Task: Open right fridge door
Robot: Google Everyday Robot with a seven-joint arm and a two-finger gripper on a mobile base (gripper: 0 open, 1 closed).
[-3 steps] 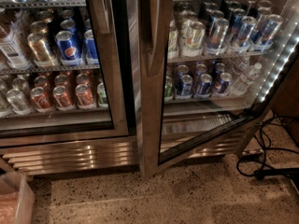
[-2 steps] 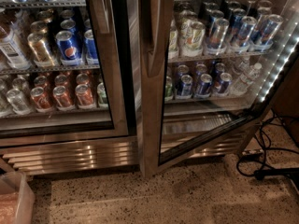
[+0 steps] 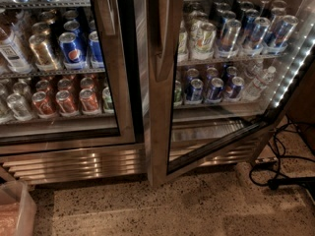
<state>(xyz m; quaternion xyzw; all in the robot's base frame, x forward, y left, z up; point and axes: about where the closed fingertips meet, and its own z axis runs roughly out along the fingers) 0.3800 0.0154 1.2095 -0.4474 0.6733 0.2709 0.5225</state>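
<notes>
The right fridge door stands swung outward, hinged on the right. Its wide steel frame edge faces me near the middle of the camera view, and its bottom rail runs diagonally back to the cabinet. The long bowed steel handle lies along that frame. Through the glass pane I see shelves of cans and bottles. The gripper is out of view, and no part of the arm shows.
The left door is closed over blue Pepsi and orange cans. A lit LED strip runs down the cabinet's right wall. Black cables lie on the speckled floor at right. A translucent bin sits at lower left.
</notes>
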